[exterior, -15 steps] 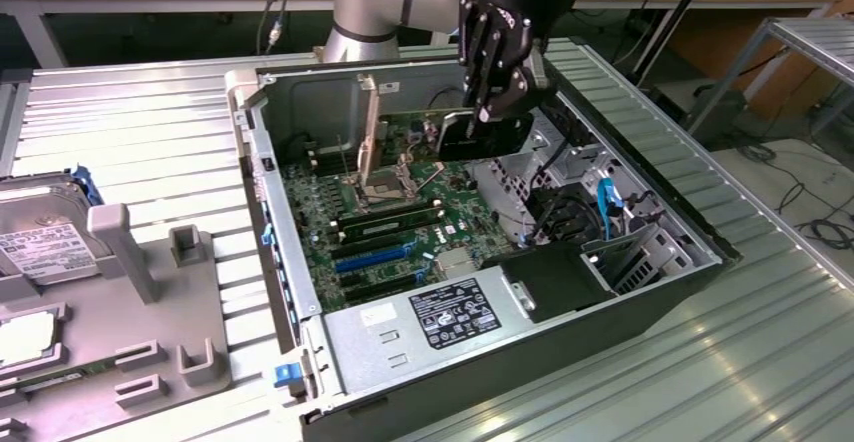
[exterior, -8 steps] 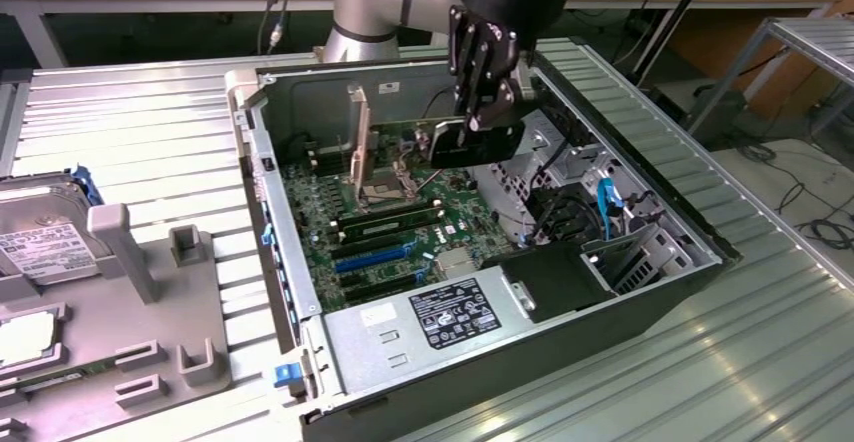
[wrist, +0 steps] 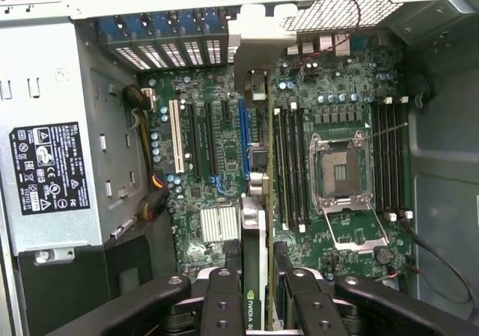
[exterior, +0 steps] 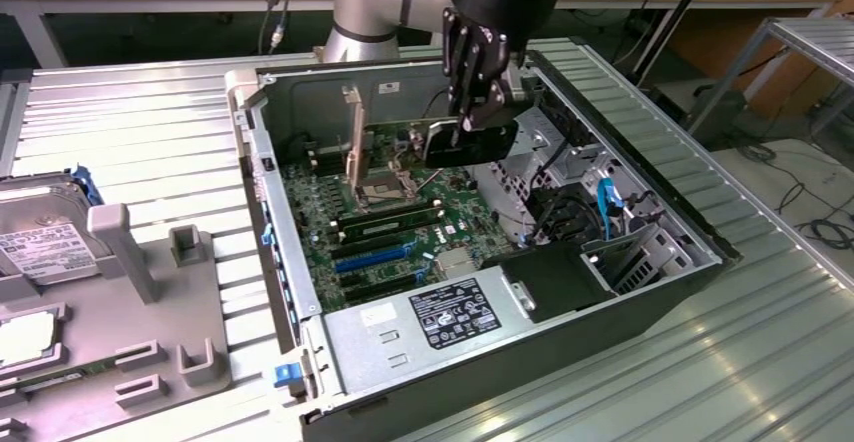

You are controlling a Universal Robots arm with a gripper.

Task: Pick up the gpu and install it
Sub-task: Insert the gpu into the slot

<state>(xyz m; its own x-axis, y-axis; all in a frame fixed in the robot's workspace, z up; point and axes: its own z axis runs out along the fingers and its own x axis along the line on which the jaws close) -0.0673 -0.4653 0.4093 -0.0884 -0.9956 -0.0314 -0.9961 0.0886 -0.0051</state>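
Gripper (exterior: pixel 477 114): jaws part-closed and clamped on the top edge of the gpu; in the wrist view one finger (wrist: pixel 223 306) stands on each side of the card
Gpu (exterior: pixel 470 145): held on edge, hanging over the far part of the motherboard (exterior: pixel 387 212) and not touching it
Blue expansion slot (wrist: pixel 243 138): empty, roughly in line with the card's lower edge
Case (exterior: pixel 641 292): open on top, with the power supply (exterior: pixel 447 317) at the near end
Hard drive (exterior: pixel 40 242): at the exterior view's left, well apart
Risk, alignment: a slight tilt or offset would set the card edge beside the slot, onto board parts
Risk, grip: the hold on a thin edge is narrow, so the card may pivot or slip under seating force
Risk, rear: the card's end may snag the slot openings (wrist: pixel 172 48) in the case wall
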